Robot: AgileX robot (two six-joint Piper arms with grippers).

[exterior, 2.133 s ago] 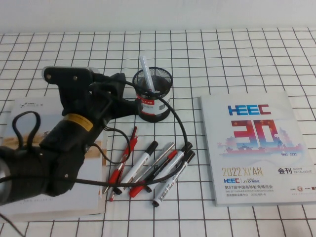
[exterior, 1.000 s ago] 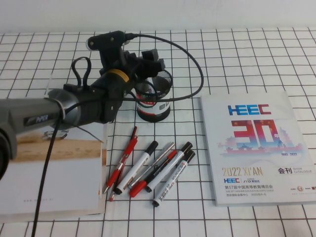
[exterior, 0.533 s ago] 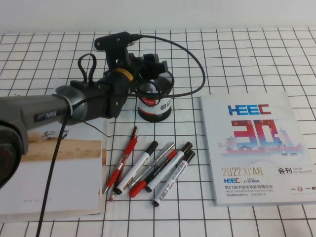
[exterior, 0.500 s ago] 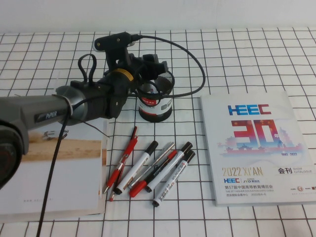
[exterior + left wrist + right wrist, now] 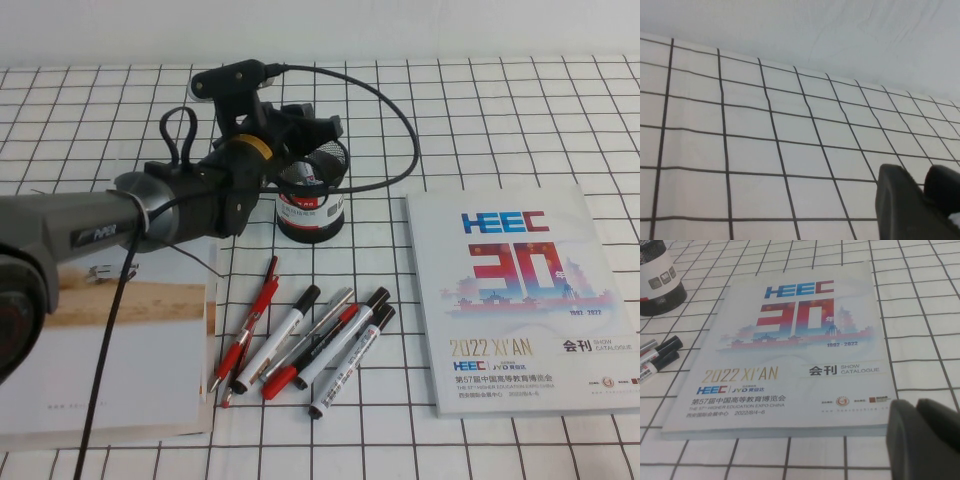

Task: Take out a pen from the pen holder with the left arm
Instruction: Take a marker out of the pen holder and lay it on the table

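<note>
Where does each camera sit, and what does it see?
High view: raised on the robot's side, looking down at the table; left arm shows, left hand over the pen holder.
Left wrist view: on the left arm, facing bare grid cloth; that hand's tip shows.
Right wrist view: on the right arm, facing the catalogue; right hand shows beside its corner.
High and right wrist share catalogue, pen holder.

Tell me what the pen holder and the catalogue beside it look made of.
Pen holder: black wire mesh, likely metal; see-through lattice, white paper-like label band. Catalogue: paper, seemingly coated cover; printed, thin page edges. Left pincer sits over the holder; right pincer hovers near the catalogue's corner.
</note>
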